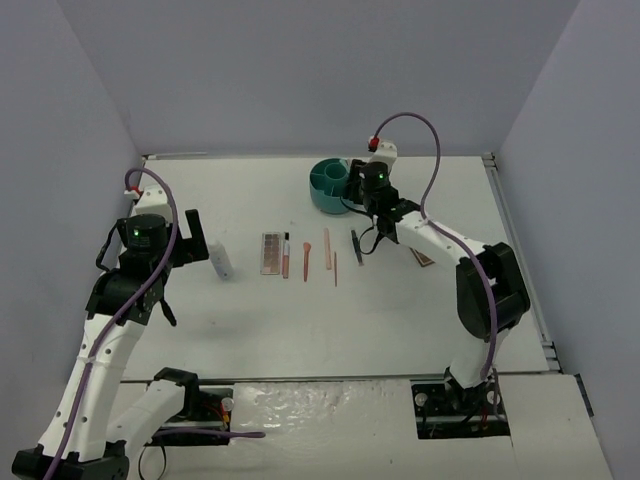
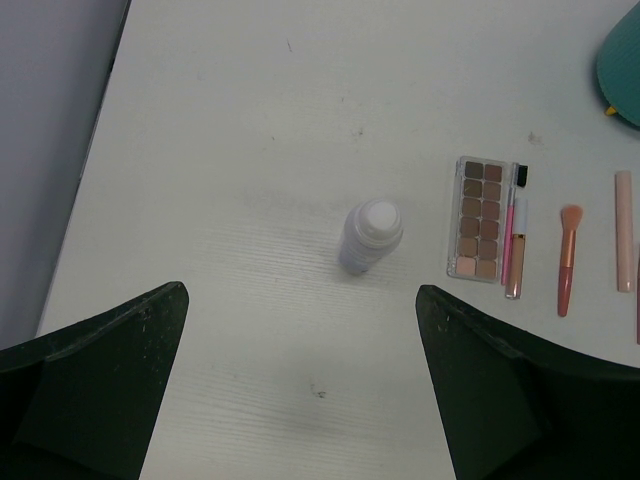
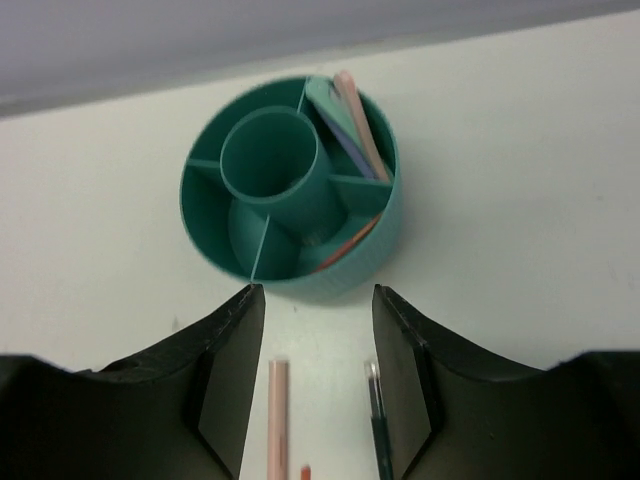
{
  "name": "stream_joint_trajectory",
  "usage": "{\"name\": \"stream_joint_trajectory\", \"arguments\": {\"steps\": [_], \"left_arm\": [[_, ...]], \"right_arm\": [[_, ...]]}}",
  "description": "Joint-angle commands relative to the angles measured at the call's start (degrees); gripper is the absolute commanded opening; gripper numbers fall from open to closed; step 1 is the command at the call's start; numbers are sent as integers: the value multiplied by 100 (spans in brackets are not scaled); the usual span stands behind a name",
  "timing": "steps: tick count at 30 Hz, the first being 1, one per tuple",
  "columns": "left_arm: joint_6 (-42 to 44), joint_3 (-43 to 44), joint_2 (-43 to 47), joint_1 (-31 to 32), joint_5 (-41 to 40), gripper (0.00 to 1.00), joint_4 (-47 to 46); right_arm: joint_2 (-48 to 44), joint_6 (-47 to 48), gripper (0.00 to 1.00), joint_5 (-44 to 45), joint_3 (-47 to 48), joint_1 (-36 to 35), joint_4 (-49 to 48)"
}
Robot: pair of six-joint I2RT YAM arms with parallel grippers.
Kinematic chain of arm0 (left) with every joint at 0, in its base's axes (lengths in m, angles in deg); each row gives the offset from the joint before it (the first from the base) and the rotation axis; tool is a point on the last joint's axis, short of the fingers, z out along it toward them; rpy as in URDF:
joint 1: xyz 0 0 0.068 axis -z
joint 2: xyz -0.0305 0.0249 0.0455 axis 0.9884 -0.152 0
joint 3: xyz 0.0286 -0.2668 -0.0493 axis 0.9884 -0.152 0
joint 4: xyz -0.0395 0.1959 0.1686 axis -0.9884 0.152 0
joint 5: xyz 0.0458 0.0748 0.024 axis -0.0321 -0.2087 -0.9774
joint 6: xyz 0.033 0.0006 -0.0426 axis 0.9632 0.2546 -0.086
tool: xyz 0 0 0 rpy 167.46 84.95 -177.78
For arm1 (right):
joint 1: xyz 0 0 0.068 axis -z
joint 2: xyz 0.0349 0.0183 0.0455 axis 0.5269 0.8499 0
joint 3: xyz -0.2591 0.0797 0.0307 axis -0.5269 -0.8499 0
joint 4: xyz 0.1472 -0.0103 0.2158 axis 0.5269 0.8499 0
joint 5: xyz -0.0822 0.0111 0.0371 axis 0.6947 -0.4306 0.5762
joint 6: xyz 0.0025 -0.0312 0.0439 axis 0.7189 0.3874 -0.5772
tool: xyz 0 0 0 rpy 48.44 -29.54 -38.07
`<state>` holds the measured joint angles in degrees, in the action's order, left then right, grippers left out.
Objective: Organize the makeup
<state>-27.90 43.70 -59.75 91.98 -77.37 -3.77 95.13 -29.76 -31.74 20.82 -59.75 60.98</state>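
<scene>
Alignment between the right gripper (image 3: 318, 292) and the dark stick is what the coming move is judged to turn on. The fingers of that gripper are seen spread apart with nothing held. The stick lies on the table (image 1: 400, 320) beneath them, closer to the finger at the right of the wrist view. Its long axis runs straight away from the wrist toward the teal cup (image 3: 340, 275), so it lies along the fingers rather than across the gap, and closing jaws would meet its thin sides. A pale pink stick is laid parallel, just beside the inner face of the other finger, and could be caught by mistake. The cup stands directly ahead, just beyond the fingertips. Pink and purple sticks are already leaning in its far right compartment, and an orange one is seen in the near right one.

The left gripper (image 2: 300, 295) is likewise held wide open and empty. The white bottle (image 2: 369, 237) is found ahead of it, slightly right of centre in that view, apparently upright and apart from both fingers. For the sticks and the cup the right arm is clearly the nearer; for the bottle, the left
</scene>
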Motion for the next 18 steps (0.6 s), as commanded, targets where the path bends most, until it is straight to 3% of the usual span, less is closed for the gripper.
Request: {"name": "stream_joint_trajectory", "arguments": {"steps": [1,6,18], "left_arm": [[-53,110,38,-69,-20,97,-285],[-53,110,30,-88,-29,97,-267],[-62,92,13,-114,-29,97,-285]], "right_arm": [[-294,156,45,-528,26,-234,1616],[-168,48,45,-676,-150,-524,2049],[542,-136,35,-718,-148,-895,2124]]}}
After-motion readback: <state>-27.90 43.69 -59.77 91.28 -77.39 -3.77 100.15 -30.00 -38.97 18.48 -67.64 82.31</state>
